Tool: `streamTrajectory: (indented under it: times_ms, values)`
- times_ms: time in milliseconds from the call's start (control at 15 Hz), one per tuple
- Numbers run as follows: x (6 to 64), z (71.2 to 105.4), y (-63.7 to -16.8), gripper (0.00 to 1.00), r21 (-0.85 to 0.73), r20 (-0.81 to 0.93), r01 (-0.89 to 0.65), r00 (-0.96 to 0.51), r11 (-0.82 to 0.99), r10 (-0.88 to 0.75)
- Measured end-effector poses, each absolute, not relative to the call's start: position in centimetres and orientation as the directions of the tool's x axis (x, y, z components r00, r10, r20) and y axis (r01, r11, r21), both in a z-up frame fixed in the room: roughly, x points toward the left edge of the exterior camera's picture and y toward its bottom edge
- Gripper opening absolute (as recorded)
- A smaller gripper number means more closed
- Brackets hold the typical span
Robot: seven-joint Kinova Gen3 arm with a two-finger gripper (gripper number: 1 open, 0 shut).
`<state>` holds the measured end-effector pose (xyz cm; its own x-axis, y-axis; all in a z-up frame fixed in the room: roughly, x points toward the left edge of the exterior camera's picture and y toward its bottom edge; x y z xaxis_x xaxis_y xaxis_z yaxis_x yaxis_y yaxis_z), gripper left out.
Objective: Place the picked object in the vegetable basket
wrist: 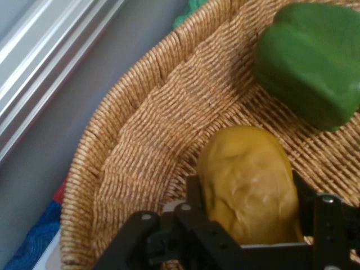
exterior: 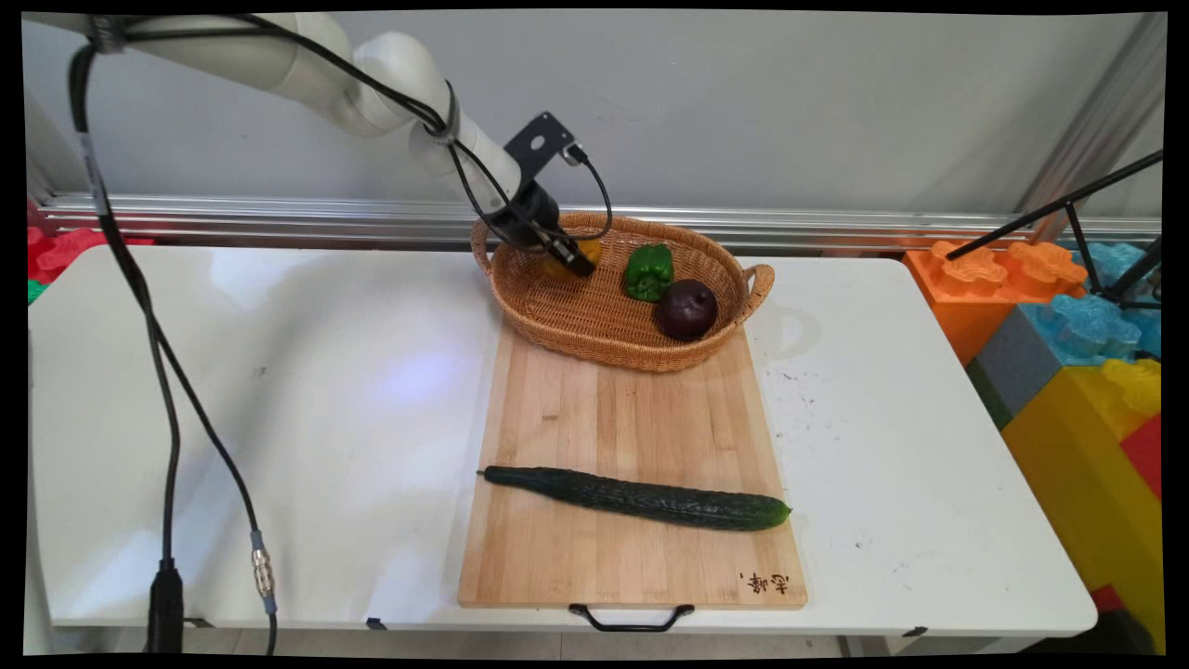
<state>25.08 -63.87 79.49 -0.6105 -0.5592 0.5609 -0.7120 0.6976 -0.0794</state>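
Two black fingers of the gripper closed around a yellow pepper inside the wicker basket, left of the green pepper and dark purple fruit; cucumber lying on the cutting board in front. Seen from the hand: gripper clamped on both sides of the yellow pepper, green pepper beyond, against basket weave.

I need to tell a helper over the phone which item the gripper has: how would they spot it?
Find the oval woven wicker basket at the far end of the long wooden cutting board. At its back left, the black two-finger gripper is shut on a lumpy yellow-ochre vegetable. Its neighbours are a green bell pepper and a dark purple round fruit.
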Motion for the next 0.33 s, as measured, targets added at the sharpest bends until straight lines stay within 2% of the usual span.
streamTrajectory:
  times_ms: [67,133,333]
  values:
    - [25.0,79.1,-64.0,0.0,-0.076,0.559,-0.71,-0.611,0.7,-0.56]
    - [24.8,78.8,-64.1,1.0,-0.073,0.559,-0.708,-0.612,0.702,-0.56]
    - [23.9,79.0,-63.8,1.0,-0.065,0.566,-0.702,-0.611,0.71,-0.553]
